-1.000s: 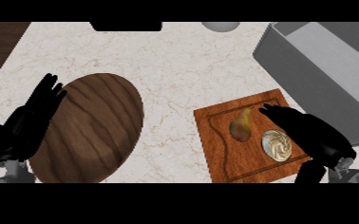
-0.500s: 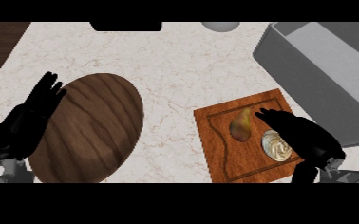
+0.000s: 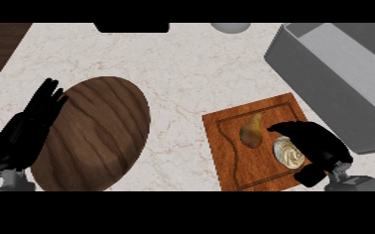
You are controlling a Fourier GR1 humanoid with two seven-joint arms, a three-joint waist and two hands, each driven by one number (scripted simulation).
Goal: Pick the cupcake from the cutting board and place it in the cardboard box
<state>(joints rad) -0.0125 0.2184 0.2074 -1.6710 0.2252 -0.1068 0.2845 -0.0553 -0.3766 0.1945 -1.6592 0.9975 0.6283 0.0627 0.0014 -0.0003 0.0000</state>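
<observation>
Head view looks steeply down on a pale marble counter, where the cupcake sits on the right part of the reddish cutting board, its swirled top showing just left of the right hand. That hand arches over the cupcake from the right, fingers curled and hooking round its upper edge, so that part of the cupcake is hidden beneath them; whether the thumb has closed on the near side cannot be told from here, and the cupcake rests on the board, not lifted. A pear lies just beside the cupcake on its left, long axis running up the board and tilted slightly right, close enough that the fingertips come near it. The cardboard box, shown grey, stands up and to the right of the board, its open mouth well within reach of this same arm, so the carry should run away from the robot and slightly right. At the left edge the left hand rests open beside an oval wooden board, far from the cupcake.
</observation>
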